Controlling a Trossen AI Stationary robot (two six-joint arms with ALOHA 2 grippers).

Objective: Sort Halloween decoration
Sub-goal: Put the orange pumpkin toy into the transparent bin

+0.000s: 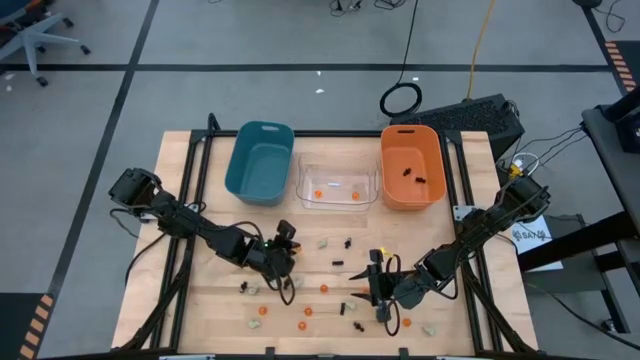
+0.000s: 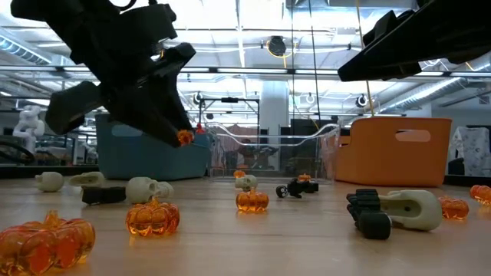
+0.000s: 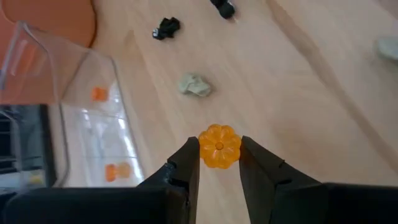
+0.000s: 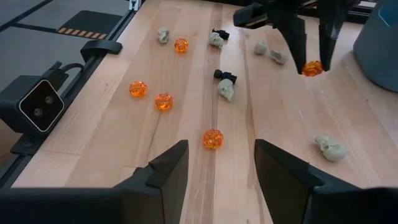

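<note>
Small orange pumpkins (image 4: 163,101), black spidery pieces (image 4: 225,76) and pale skull lumps (image 4: 329,148) lie scattered on the wooden table. My left gripper (image 1: 285,243) is near the table's middle, shut on one orange pumpkin (image 3: 219,149) and raised above the wood. My right gripper (image 4: 221,149) is open and raised over the near right part of the table. Another pumpkin (image 4: 212,138) lies on the wood just ahead of its fingers, untouched. My left gripper pinches the orange pumpkin by its two opposite sides (image 3: 203,150) between the fingertips (image 3: 189,155), fingers slanting down from above. The pumpkin (image 2: 184,138) is lifted clear of the table, as the low view and the right wrist view (image 4: 312,68) show.
Three bins stand in a row at the far edge: teal (image 1: 260,160), clear (image 1: 308,196) with two orange pumpkins inside, and orange (image 1: 434,160) with black pieces inside. Trinkets lie between and in front of both grippers. A skull and a black piece (image 2: 399,211) lie close to the low camera.
</note>
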